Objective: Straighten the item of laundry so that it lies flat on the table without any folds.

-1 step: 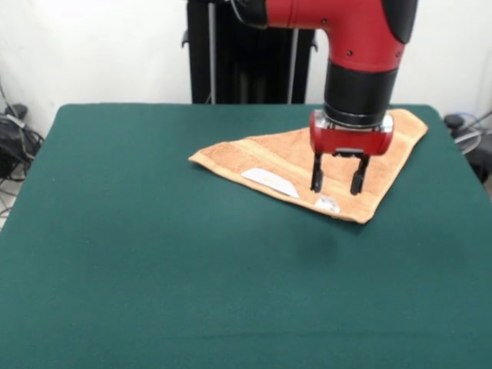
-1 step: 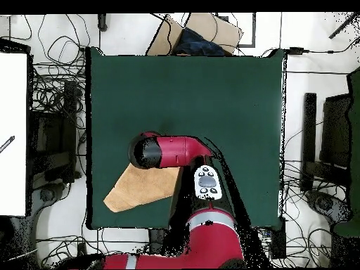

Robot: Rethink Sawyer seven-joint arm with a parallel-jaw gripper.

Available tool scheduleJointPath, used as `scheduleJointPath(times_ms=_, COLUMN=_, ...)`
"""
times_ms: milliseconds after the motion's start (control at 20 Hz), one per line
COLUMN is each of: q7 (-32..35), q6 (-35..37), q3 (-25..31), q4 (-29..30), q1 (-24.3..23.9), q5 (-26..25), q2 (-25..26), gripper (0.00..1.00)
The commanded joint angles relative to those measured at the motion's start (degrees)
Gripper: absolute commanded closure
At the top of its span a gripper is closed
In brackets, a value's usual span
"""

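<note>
The item of laundry (image 1: 269, 157) is a tan towel folded into a triangle on the green table (image 1: 154, 254), toward the back, right of centre. Two white tags (image 1: 269, 182) show near its front fold. My gripper (image 1: 336, 187) hangs open just above the towel's right part, fingers pointing down, nothing between them. In the overhead view the towel (image 2: 140, 188) lies by the table's lower left corner, partly under the arm's black wrist (image 2: 146, 152), which hides the gripper. One towel corner (image 2: 109, 205) stops just short of the table's edge.
Cables (image 2: 56, 105) and equipment lie on the floor around the table (image 2: 211, 91). A cardboard box (image 2: 204, 29) sits beyond its top edge in the overhead view. The red arm (image 2: 204, 232) crosses the lower table edge.
</note>
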Motion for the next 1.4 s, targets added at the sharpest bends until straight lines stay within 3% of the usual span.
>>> scheduleJointPath(times_ms=50, q7=11.4, q6=-5.2, q3=2.5, q4=5.3, q1=0.1, q5=2.0, q2=2.3, gripper=0.0)
scheduleJointPath(times_ms=400, q7=15.0, q6=-11.0, q3=3.1, q4=8.7, q1=0.8, q5=4.2, q2=4.6, gripper=0.0)
scheduleJointPath(times_ms=1400, q7=17.6, q6=-18.4, q3=0.7, q4=11.9, q1=7.3, q5=13.0, q2=7.3, gripper=0.0)
